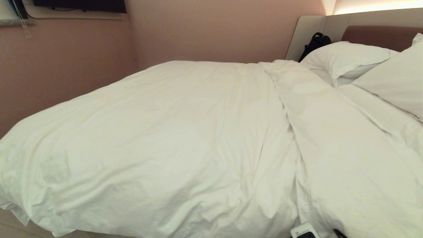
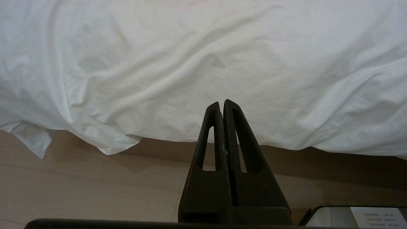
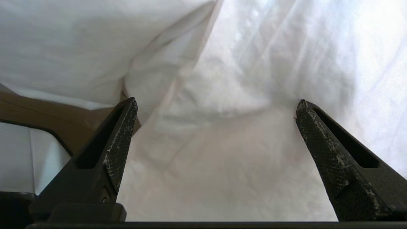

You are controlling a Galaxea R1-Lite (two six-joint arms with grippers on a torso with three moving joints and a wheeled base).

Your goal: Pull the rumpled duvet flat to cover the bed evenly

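The white, puffy duvet (image 1: 172, 132) lies across the bed, whose padded headboard (image 1: 380, 36) shows at the far right. A long fold ridge (image 1: 284, 109) runs from the pillows toward the near edge. The duvet's near side hangs over the bed's edge (image 2: 203, 57) above the floor. My right gripper (image 3: 217, 102) is open wide, close against white fabric (image 3: 222, 152), and nothing is pinched between its fingers. Low beside the bed, my left gripper (image 2: 221, 103) is shut and empty, pointing at the hanging duvet edge.
Two white pillows (image 1: 343, 58) (image 1: 393, 79) lie at the head end, with a black bag (image 1: 315, 43) behind them. A pink wall (image 1: 66, 66) runs along the bed's far side. Pale wood floor (image 2: 79, 184) lies below the duvet's edge. A white-and-black robot part (image 1: 304, 231) pokes in at the lower edge.
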